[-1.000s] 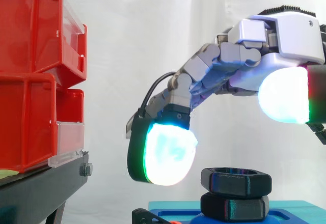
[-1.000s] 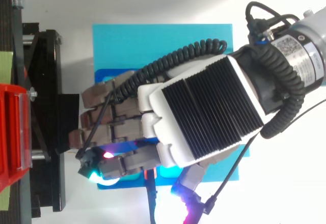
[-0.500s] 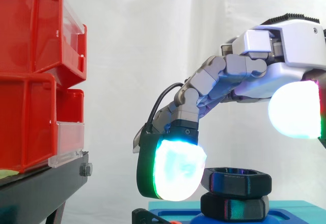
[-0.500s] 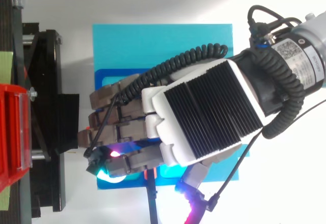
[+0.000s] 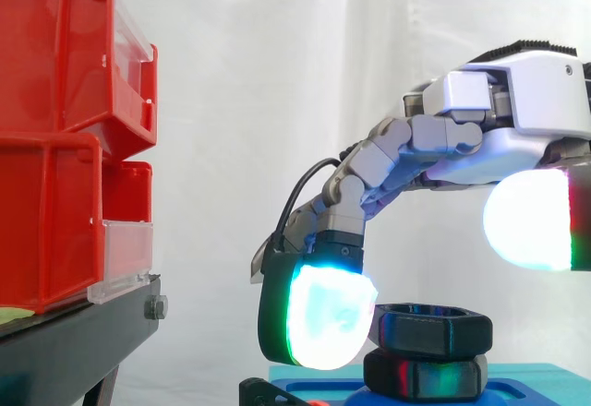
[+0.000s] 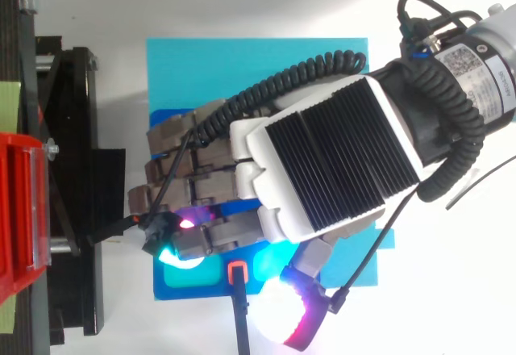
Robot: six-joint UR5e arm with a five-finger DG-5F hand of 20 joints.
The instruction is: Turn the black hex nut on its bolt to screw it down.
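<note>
I am arching my spread hand [image 5: 517, 115] over the black hex nut [image 5: 439, 329], one fingertip [image 5: 323, 318] beside its flank for turning.

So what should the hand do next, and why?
Probably bring the thumb pad down and close the hand on the top black hex nut. One glowing fingertip is level with the nut's left side, but the thumb pad hangs above its right side, so nothing grips it yet.

The hex nut [image 5: 434, 328] is black and the base plate [image 6: 258, 64] is cyan-blue. The robot hand [image 6: 322, 169] has a white shell, a black ribbed back and grey fingers [image 5: 406, 143]; its pads [image 5: 328, 318] glow white-cyan edged green, and white edged magenta. The bins [image 5: 46, 55] are red, the stand [image 5: 74, 346] black, the curtain [image 5: 277, 55] white.
</note>
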